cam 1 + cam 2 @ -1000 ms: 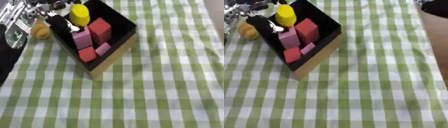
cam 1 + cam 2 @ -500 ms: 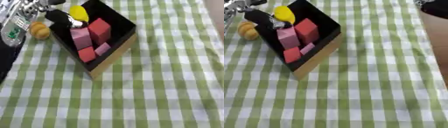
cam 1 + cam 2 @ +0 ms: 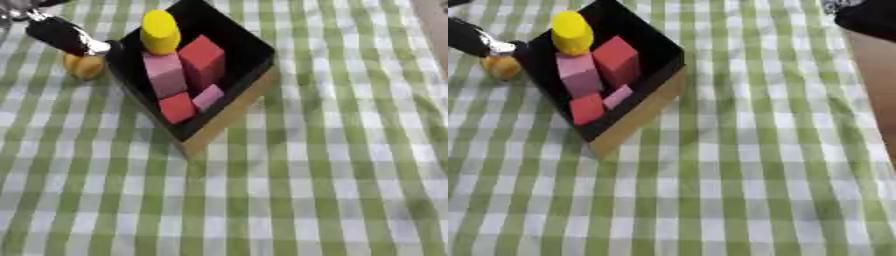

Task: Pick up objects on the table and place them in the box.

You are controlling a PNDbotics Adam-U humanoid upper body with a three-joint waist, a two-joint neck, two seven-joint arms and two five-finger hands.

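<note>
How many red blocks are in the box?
2: a big red cube toward the black box's right side, a small red block near its front corner. More may hide underneath.

Box crowded with blocks; left hand and orange thing flank its left wall; checked cloth rightward open.

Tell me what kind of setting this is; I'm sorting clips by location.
Probably an indoor tabletop set for robot sorting practice: a green-and-white checked tablecloth, a black-lined cardboard box holding a yellow cylinder and red and pink blocks, and the robot's left hand beside a small orange object.
</note>
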